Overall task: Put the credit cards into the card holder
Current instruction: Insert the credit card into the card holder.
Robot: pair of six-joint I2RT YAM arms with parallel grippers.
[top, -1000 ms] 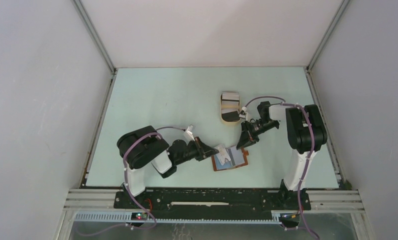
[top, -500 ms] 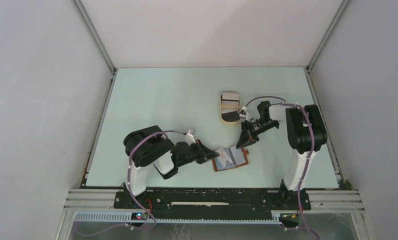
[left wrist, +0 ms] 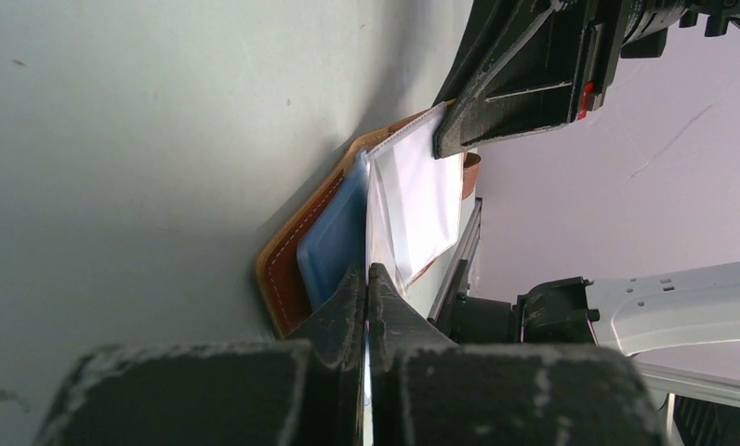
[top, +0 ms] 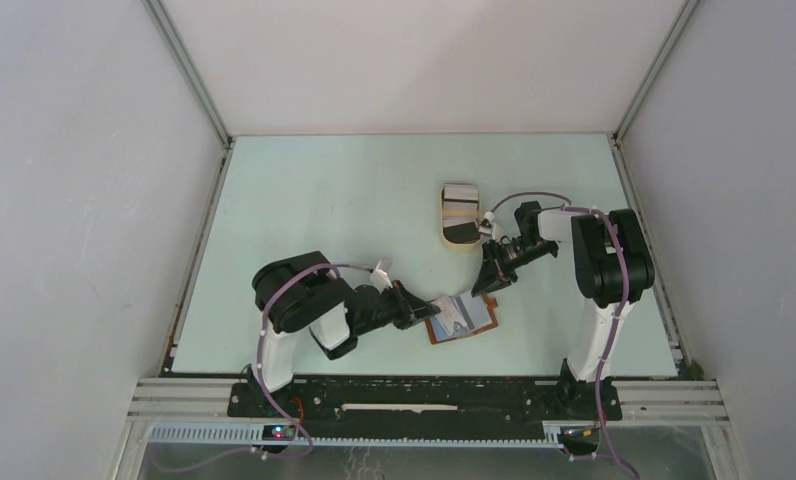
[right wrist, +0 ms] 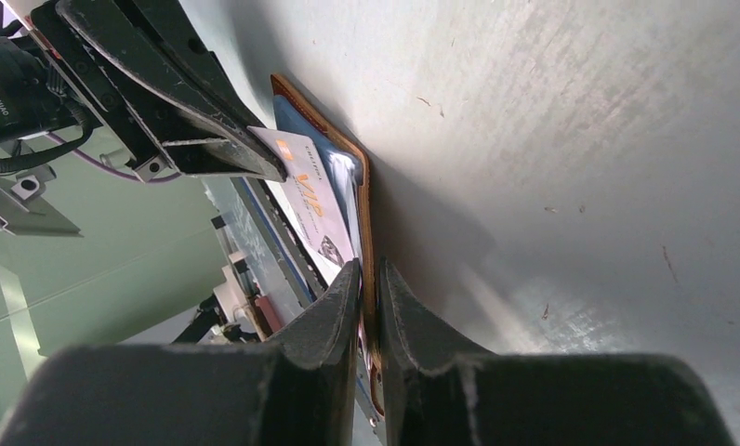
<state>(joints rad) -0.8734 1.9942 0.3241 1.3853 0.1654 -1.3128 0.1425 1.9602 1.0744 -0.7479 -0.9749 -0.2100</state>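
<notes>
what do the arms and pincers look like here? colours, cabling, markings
The left arm and right arm have bulky black joint housings on white links, each with a lilac cable looped along it. The left pincer and right pincer have black tapered fingers on black bodies with scuffed whitish edges.

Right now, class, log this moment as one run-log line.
left gripper: shut on thin white card | right gripper: shut on reddish-brown leather card holder | white card: tilted over holder's pale blue card
</notes>
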